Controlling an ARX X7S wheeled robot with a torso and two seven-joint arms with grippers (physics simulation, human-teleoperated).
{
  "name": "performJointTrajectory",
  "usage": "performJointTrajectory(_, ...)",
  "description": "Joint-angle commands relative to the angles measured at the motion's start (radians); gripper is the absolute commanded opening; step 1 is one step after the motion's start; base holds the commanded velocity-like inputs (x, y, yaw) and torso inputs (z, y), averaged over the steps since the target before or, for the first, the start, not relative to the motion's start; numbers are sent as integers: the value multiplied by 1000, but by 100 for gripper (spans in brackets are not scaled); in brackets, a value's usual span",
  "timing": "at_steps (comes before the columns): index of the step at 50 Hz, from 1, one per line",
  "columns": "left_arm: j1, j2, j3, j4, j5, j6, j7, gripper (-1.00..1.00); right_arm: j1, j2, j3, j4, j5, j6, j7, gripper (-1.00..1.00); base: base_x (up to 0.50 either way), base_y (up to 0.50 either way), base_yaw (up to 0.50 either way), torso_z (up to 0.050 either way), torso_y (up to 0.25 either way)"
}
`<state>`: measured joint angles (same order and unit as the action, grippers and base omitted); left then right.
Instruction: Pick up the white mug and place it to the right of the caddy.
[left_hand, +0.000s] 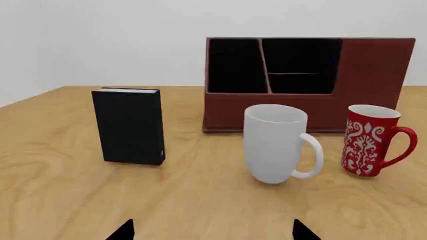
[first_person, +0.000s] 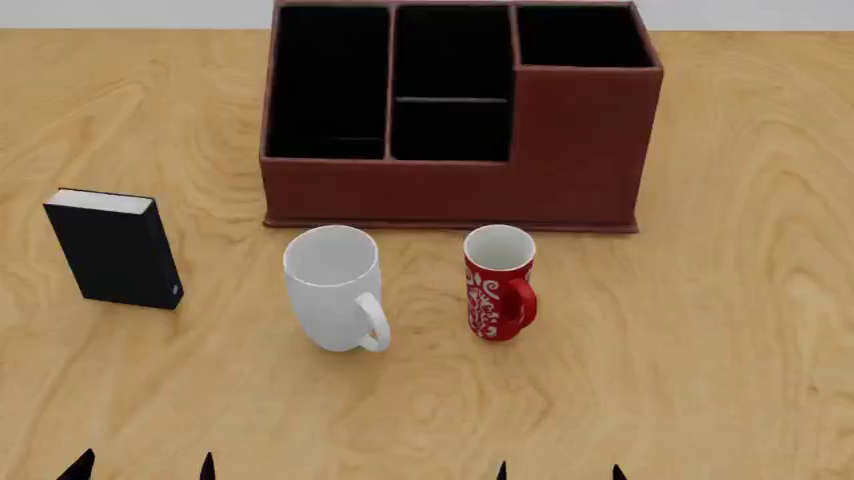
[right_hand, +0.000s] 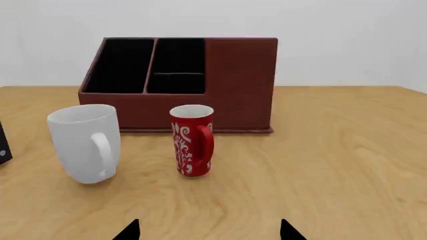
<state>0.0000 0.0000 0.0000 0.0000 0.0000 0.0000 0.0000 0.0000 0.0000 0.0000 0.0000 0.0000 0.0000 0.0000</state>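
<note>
Both grippers are barely in shot, just the black tips of the fingers poking up at the bottom edge of every frame. In the head view the left gripper (first_person: 144, 468) sits at the lower left and the right gripper (first_person: 559, 470) at the lower middle, each with its two tips spread wide apart. Nothing between them, nothing touched, both well short of the mugs. The wrist views agree: left gripper (left_hand: 213, 231) and right gripper (right_hand: 210, 231) both gaping and empty.

The white mug (first_person: 334, 286) stands upright on the desk (first_person: 747, 330) around the middle of the head view, just in front of the caddy (first_person: 454, 120) but not touching it. Plain glossy white, tall, with its loop handle on the near side, angled a bit to the frame's right. It looks empty inside.

The red mug (first_person: 499, 282) with white swirls stands just right of it with a small gap between. A black book (first_person: 116, 248) stands upright at the left of the frame, well apart from the mugs.
</note>
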Motion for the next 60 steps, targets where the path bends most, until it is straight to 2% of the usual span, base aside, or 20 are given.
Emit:
performJointTrajectory(1,3,-14,15,6,-14,-4,-15,100,-2,35,-43,-5,34,2,43,100,0,0,0,0,0)
performJointTrajectory(12,8,-48,42,32,-115,49,-5,100,15,67,-57,-34,70,32,56,100,0,0,0,2,0)
performJointTrajectory(19,-102,-67,46,115,-127,-80,-45,100,80,112,-51,-260,83,237,72,100,0,0,0,50,0)
performJointTrajectory(29,-231,-90,37,209,-167,-216,-78,100,177,139,-21,-439,138,410,84,100,0,0,0,50,0)
performJointTrajectory(37,-236,-111,62,198,-152,-188,-78,100,193,152,-44,-411,140,393,72,100,22,0,0,50,0)
performJointTrajectory(45,-218,-124,77,197,-134,-158,-93,100,193,168,-65,-452,132,446,80,100,492,0,0,50,0)
performJointTrajectory(60,-233,-132,87,183,-133,-179,-126,100,202,171,-71,-421,153,428,79,100,500,0,0,50,0)
